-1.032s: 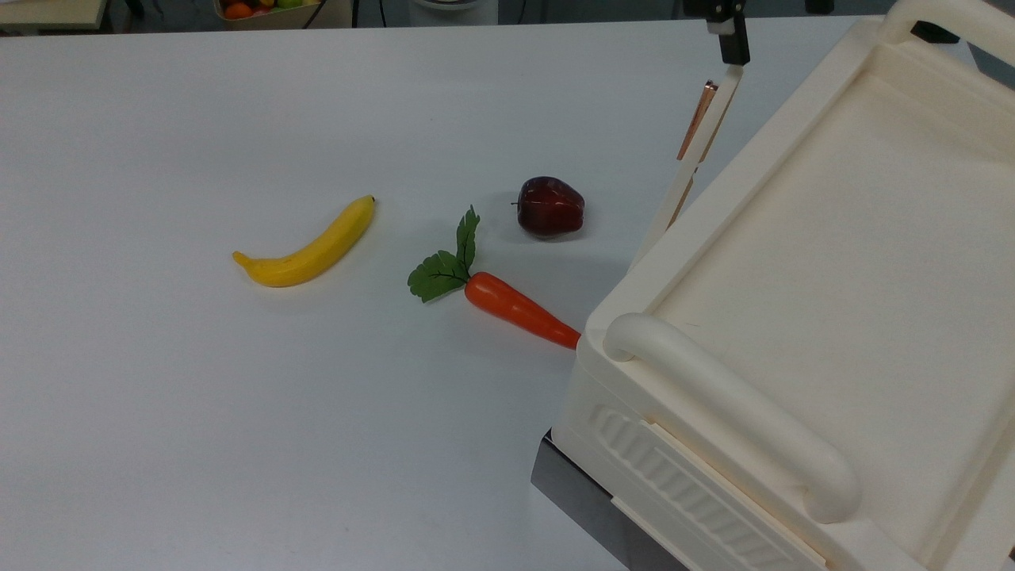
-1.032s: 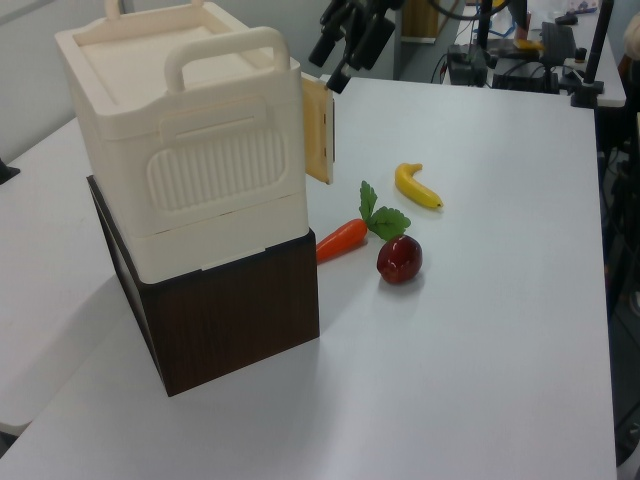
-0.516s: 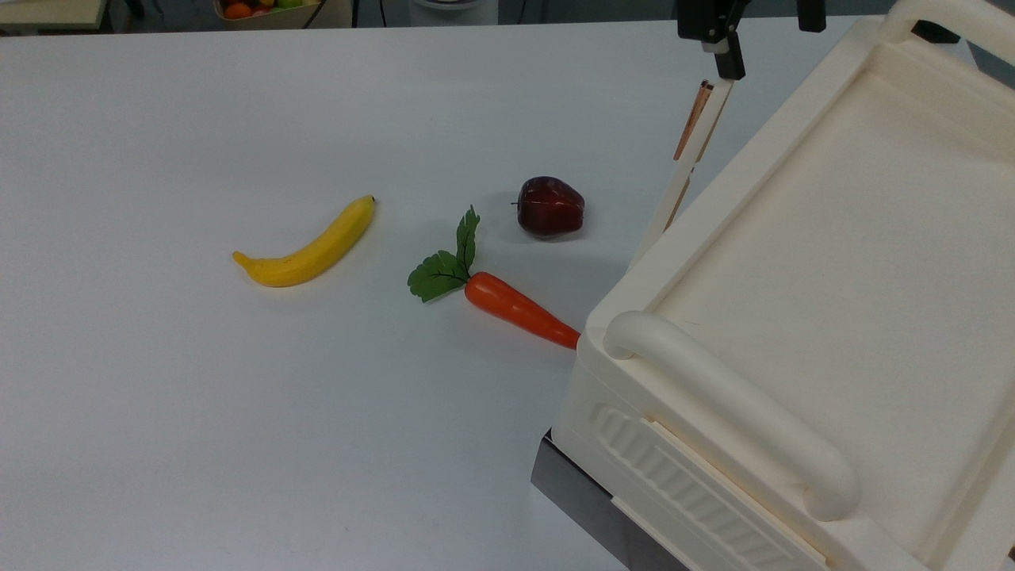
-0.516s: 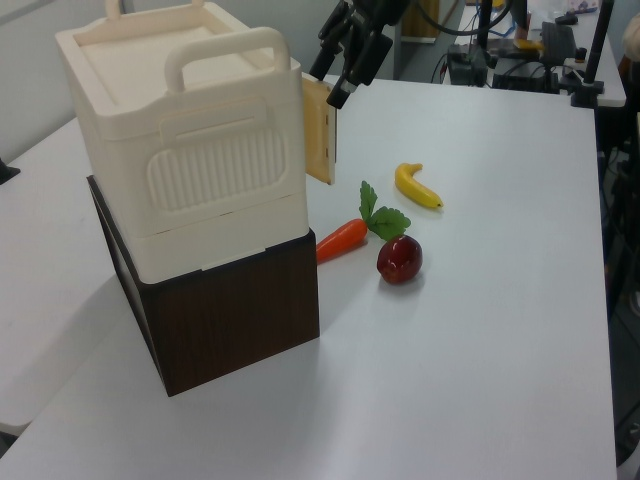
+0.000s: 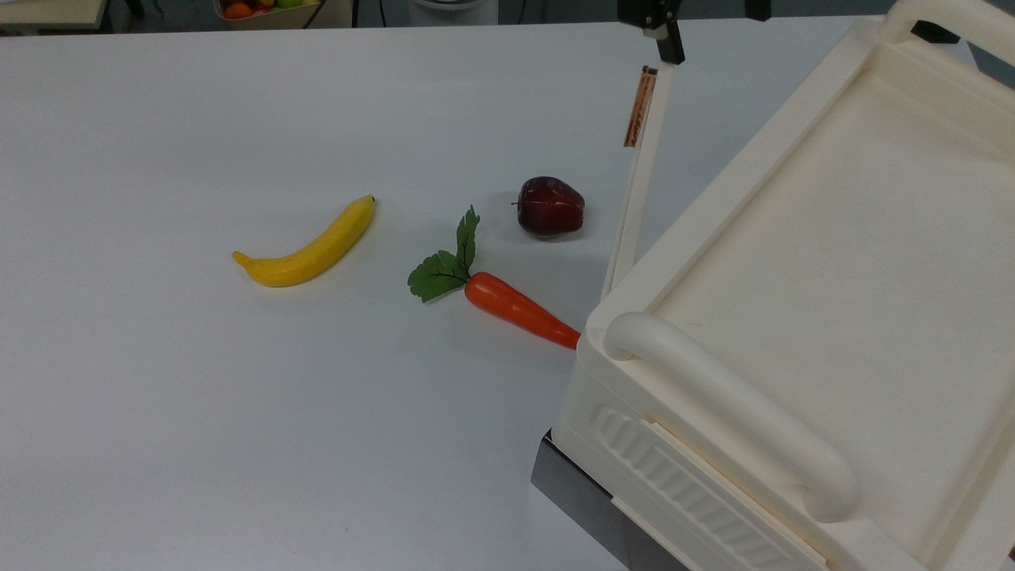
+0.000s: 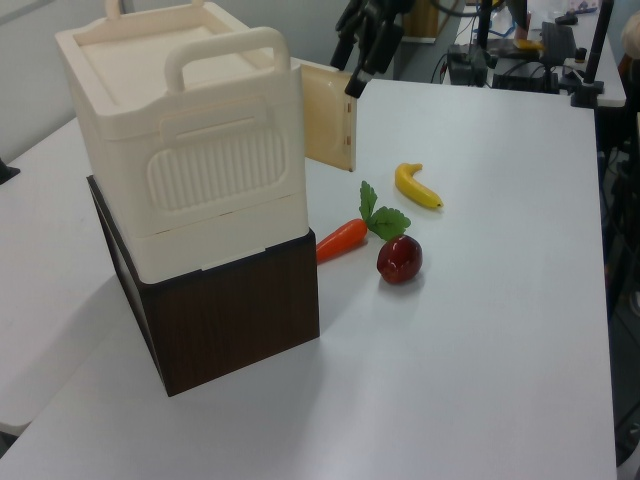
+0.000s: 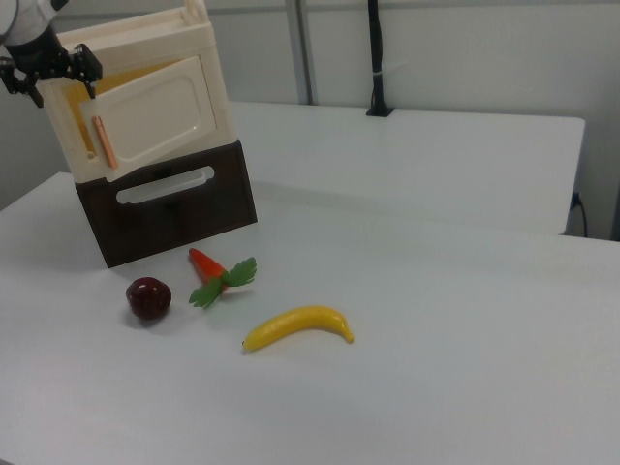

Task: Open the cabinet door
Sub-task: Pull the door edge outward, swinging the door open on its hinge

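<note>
The cabinet door (image 7: pixel 155 114) is already swung partly out from the front of the cream cabinet (image 6: pixel 185 150), which sits on a dark brown box (image 6: pixel 225 320) on the white table (image 5: pixel 238 396). In the right view it stands ajar at a clear angle, hinged on the right view's right, with a gap showing the yellowish inside at its free edge, where the copper bar handle (image 7: pixel 105 142) sits. In the top view the door is seen edge-on as a thin cream strip running toward the far side of the table. By my judgement the opening is well begun but not finished; the door could swing wider. The gripper (image 6: pixel 362 55) is at the door's upper free corner, its claw open and not pinching the panel edge, and in the top view the tool is cut off by the frame. On the table, well apart from the door, lie a banana (image 5: pixel 309 246), a carrot (image 5: pixel 515 308) and a dark red apple (image 5: pixel 550 206)
</note>
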You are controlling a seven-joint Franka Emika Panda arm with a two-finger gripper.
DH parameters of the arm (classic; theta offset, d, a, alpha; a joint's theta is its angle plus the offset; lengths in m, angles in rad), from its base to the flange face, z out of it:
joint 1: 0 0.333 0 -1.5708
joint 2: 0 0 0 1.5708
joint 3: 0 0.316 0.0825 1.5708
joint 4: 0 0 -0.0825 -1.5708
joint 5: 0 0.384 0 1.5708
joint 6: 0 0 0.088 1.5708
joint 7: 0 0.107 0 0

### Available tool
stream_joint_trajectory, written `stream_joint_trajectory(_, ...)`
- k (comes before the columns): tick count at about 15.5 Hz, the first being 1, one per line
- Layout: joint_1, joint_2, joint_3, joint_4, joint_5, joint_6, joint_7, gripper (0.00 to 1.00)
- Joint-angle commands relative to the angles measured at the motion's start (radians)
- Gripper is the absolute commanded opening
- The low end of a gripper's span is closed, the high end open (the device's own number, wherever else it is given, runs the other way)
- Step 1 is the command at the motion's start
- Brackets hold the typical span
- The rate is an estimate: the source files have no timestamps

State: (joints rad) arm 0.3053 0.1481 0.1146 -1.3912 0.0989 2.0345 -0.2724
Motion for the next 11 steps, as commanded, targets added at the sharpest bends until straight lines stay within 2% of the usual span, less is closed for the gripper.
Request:
stream_joint_trajectory(1,0.005,-0.048,-0.006,0.011,0.004,-0.082,0.010,1.00)
stream_joint_trajectory(5,0.014,-0.044,0.008,0.011,-0.002,-0.073,0.015,1.00)
stream_joint_trajectory(11,0.021,0.019,0.007,0.005,-0.022,-0.066,0.018,1.00)
